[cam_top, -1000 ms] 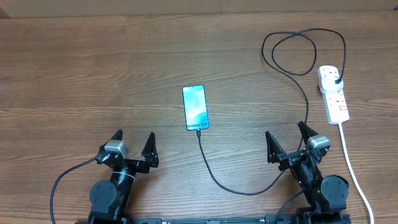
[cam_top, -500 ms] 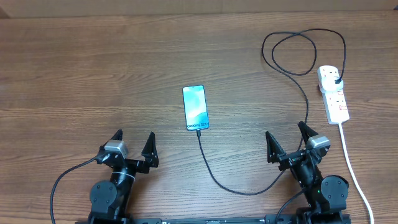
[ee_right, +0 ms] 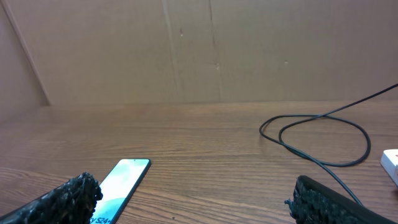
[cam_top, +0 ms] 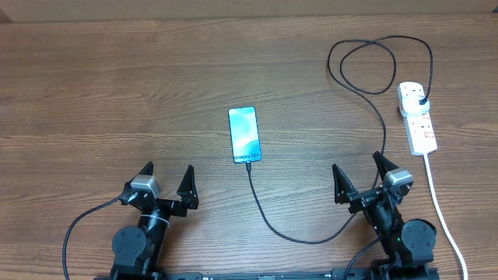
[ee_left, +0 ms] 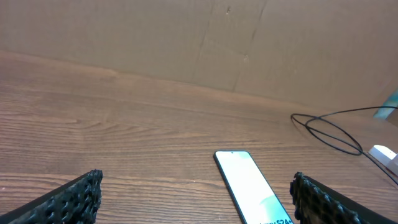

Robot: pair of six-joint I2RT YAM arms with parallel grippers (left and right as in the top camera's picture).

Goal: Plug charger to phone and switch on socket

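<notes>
left pincer [cam_top: 168, 169] and right pincer [cam_top: 357, 163] are gaping wide, holding nothing, while the phone [cam_top: 243, 134] is lying ahead between them, the charger [cam_top: 264, 214] running from it past the right pincer to the socket [cam_top: 424, 136] beyond.

worktop: brown wood-grain worktop [cam_top: 117, 93], evenly lit
backdrop: plain brown cardboard wall [ee_right: 249, 50] with vertical creases along the far edge
</notes>
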